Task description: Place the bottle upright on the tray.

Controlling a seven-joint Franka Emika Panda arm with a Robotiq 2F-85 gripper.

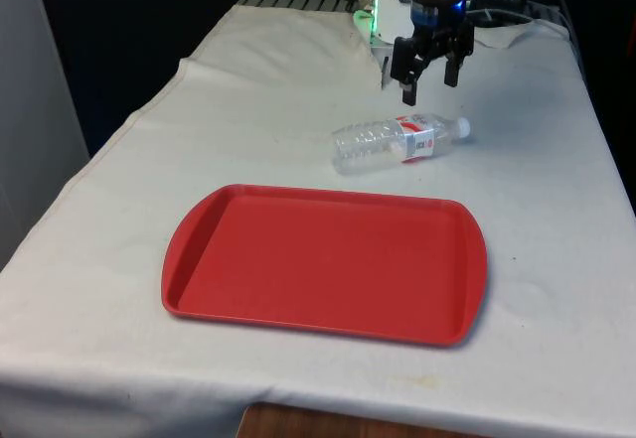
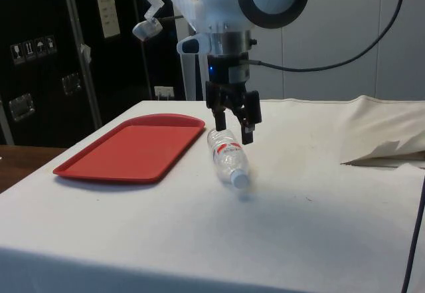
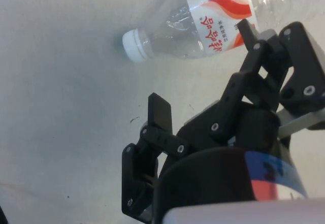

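So the gripper (image 1: 433,77) is hanging just above the table with its fingers spread apart, gripping nothing. The clear plastic bottle (image 1: 397,141) is lying on its side on the white cloth (image 1: 119,210), white cap (image 3: 135,46) pointing toward the front view's right. It's sitting just beyond the red tray (image 1: 323,262), which is lying flat on the cloth nearer the camera.

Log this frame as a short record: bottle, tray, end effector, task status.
bottle: clear plastic bottle with white cap and red-and-white label, lying on its side on the white cloth, beyond the tray
tray: red tray, nothing on it
end effector: black end effector open, above the bottle, not touching it
task status: bottle not yet grasped or upright
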